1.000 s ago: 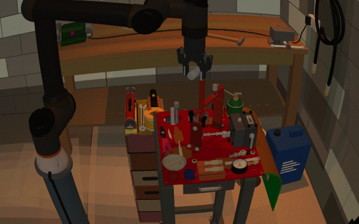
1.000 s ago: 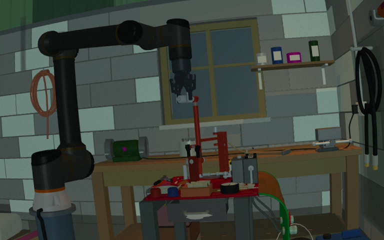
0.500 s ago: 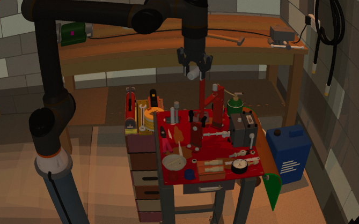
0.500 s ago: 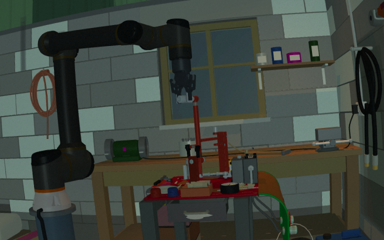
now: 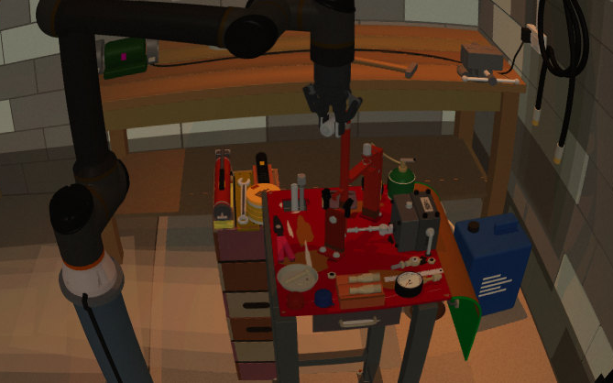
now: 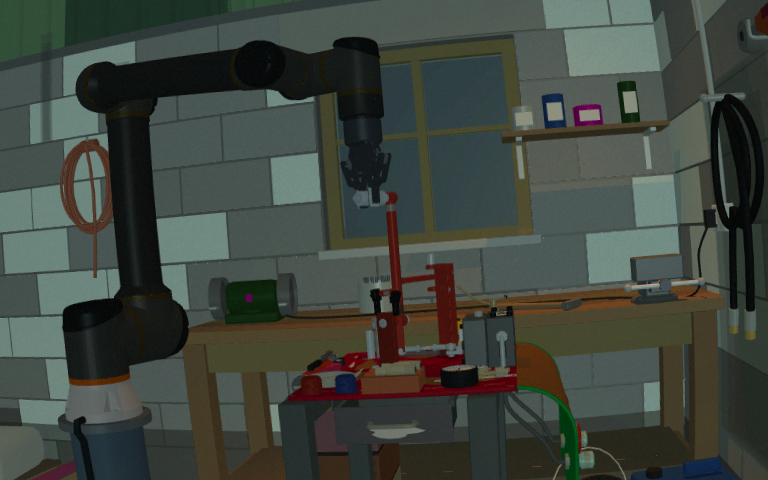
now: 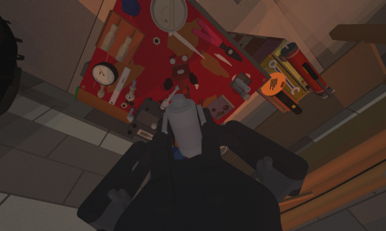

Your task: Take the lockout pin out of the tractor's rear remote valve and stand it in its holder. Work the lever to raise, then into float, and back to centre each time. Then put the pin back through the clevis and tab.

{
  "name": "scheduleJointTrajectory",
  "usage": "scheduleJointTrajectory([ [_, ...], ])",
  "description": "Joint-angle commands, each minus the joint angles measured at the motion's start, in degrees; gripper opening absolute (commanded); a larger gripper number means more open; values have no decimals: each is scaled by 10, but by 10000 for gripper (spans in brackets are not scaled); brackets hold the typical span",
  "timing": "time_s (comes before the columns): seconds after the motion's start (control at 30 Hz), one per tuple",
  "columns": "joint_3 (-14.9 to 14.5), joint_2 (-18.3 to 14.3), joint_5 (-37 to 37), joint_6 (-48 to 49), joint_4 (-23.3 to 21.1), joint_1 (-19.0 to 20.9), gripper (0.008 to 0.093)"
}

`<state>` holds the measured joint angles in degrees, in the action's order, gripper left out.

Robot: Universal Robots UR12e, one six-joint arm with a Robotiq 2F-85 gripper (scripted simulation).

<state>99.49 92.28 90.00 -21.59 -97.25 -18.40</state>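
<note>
My gripper point(image 5: 333, 125) point(image 6: 372, 198) point(image 7: 184, 123) hangs high above the red valve plate point(image 5: 356, 247). It is at the top of the tall red lever point(image 5: 345, 157) point(image 6: 394, 250). The lever's grey handle point(image 5: 327, 127) point(image 6: 367, 199) point(image 7: 184, 128) sits between my fingers. The lever stands about upright from its red base point(image 6: 389, 339). A grey pin point(image 5: 301, 190) stands upright in a holder at the plate's back left. Another light pin point(image 5: 370, 230) lies crosswise near the grey valve block point(image 5: 415, 221). My gripper is closed on the lever's handle.
The red post with a side arm point(image 5: 372, 181) stands just right of the lever. A green oil can point(image 5: 401, 176) is behind the valve block. A tray, gauge point(image 5: 408, 284) and small parts fill the plate's front. A wooden workbench point(image 5: 298, 81) runs behind. A drawer cabinet with tools point(image 5: 244, 200) stands left.
</note>
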Motion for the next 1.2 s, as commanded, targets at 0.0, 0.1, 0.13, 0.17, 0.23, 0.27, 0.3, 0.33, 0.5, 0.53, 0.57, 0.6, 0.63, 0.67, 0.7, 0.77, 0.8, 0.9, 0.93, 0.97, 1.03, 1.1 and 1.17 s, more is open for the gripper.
scheduleJointTrajectory([
  [0.0, 0, 0, 0, 0, 0, 0, 310],
  [0.1, 0, 0, 0, 0, 0, 0, 250],
  [0.13, 0, 0, 0, 0, 0, 0, 230],
  [0.17, 0, 0, 0, 0, 0, 0, 210],
  [0.23, 0, 0, 0, 0, 0, 0, 170],
  [0.27, 0, 0, 0, 0, 0, 0, 150],
  [0.3, 0, 0, 0, 0, 0, 0, 130],
  [0.33, 0, 0, 0, 0, 0, 0, 110],
  [0.5, 0, 0, 0, 0, 0, 0, 80],
  [0.53, 0, 0, 0, 0, 0, 0, 80],
  [0.57, -1, 0, 0, 0, 0, 0, 80],
  [0.6, -1, 0, 0, 0, 0, 0, 80],
  [0.63, -1, 0, 0, 0, 0, 0, 80],
  [0.67, -1, 0, 0, 0, 0, 0, 80],
  [0.7, -1, 0, 0, 0, 0, 0, 80],
  [0.77, -1, -1, 0, 0, 0, 0, 80],
  [0.8, -2, -1, 0, 0, 0, 0, 80],
  [0.9, -2, -2, 0, 1, 0, -1, 80],
  [0.93, -3, -2, 0, 1, 0, -1, 80],
  [0.97, -3, -3, 0, 1, 0, -1, 80],
  [1.03, -4, -4, 0, 2, 0, -2, 80],
  [1.1, -5, -5, 0, 2, 0, -2, 80],
  [1.17, -6, -6, 0, 3, -1, -3, 80],
])
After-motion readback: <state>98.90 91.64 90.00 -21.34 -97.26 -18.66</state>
